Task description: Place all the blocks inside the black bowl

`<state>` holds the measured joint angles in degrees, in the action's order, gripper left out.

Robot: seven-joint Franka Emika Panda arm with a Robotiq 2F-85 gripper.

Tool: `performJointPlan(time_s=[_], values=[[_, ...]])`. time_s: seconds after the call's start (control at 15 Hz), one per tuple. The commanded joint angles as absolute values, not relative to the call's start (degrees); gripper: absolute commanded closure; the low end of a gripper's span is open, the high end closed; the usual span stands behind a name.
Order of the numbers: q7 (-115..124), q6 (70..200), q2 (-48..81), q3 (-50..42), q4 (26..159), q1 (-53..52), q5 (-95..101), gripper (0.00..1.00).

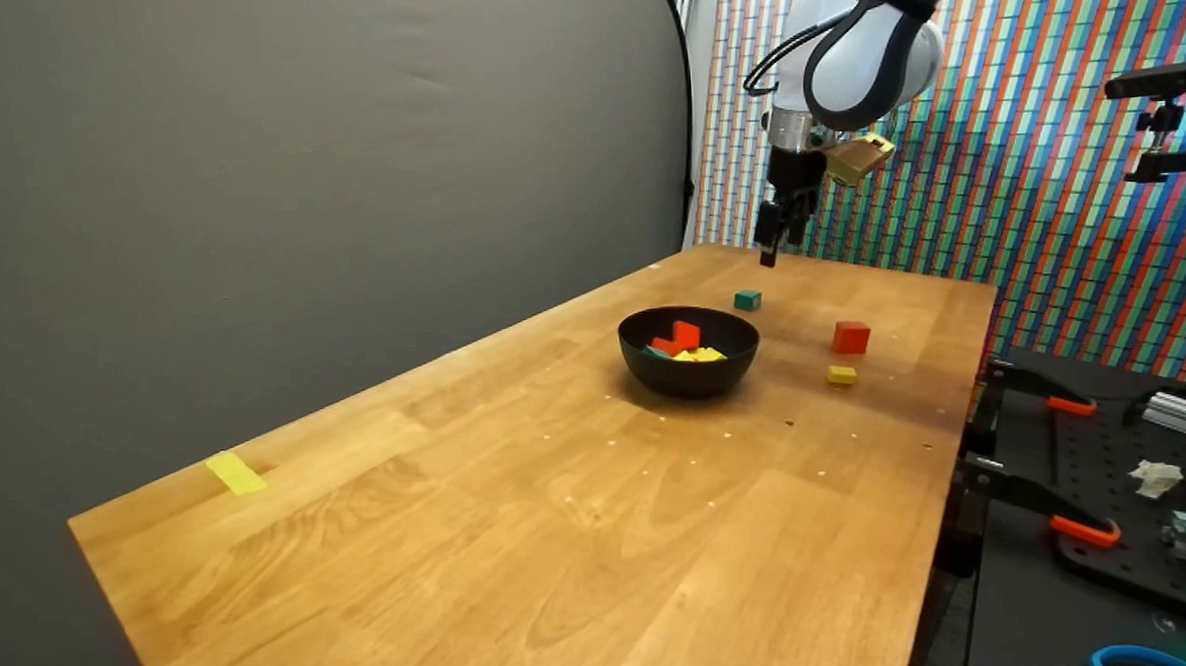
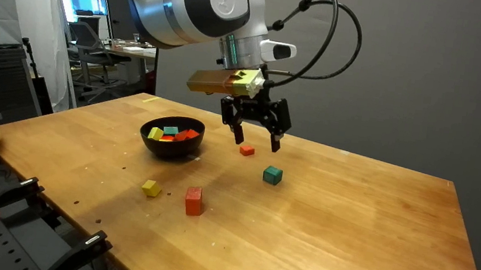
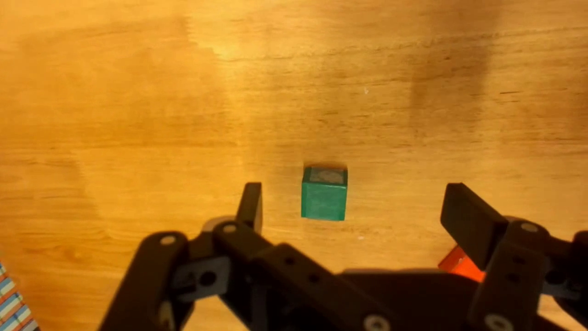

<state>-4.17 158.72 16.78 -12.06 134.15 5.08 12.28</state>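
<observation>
The black two-fingered gripper (image 2: 257,141) hangs above the pale brown wooden counter (image 2: 349,223), its fingers (image 3: 249,204) wide apart and holding nothing. The coming move, by judgement, turns on a vertical relation: the small green cube-like block (image 3: 324,195) rests on the counter below the gripper. In the wrist view it lies between the two fingers, nearer the one at the left of the picture, so a slight sideways correction during descent seems advisable. The block has no evident long axis; two of its sides seem to face the fingers roughly squarely. Count: one gripper; one round black bowl (image 1: 690,379), apart from the green block; four blocks on the counter, namely the green one, one small yellow block (image 2: 151,188), one upright red oblong block (image 2: 193,201) and one small orange-red block (image 2: 247,150). The bowl contains further red, yellow and green blocks (image 1: 686,335), at least two of them red; overlap prevents an exact total.
</observation>
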Motion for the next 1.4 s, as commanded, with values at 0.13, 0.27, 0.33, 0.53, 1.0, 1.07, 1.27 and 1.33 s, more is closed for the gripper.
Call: performJointPlan(time_s=[0.13, 0.27, 0.33, 0.53, 1.0, 1.07, 1.27, 1.33], values=[[-8.63, 154.83, 27.53, -6.58, 122.55, 9.28, 5.76, 0.00], [-8.65, 152.86, 30.64, -6.12, 118.92, 10.00, 5.07, 0.00], [-8.58, 151.92, 31.97, -5.99, 117.22, 10.36, 4.90, 0.00], [-8.37, 149.24, 35.07, -6.09, 113.00, 10.91, 4.90, 0.00], [-8.95, 144.78, 38.83, -4.53, 108.09, 12.29, 3.37, 0.58], [-8.61, 144.96, 38.83, -4.31, 108.22, 12.29, 2.90, 0.65], [-7.77, 149.80, 34.29, -4.52, 113.15, 11.11, 3.28, 0.86], [-7.78, 152.85, 30.75, -4.80, 116.60, 10.36, 4.20, 0.81]])
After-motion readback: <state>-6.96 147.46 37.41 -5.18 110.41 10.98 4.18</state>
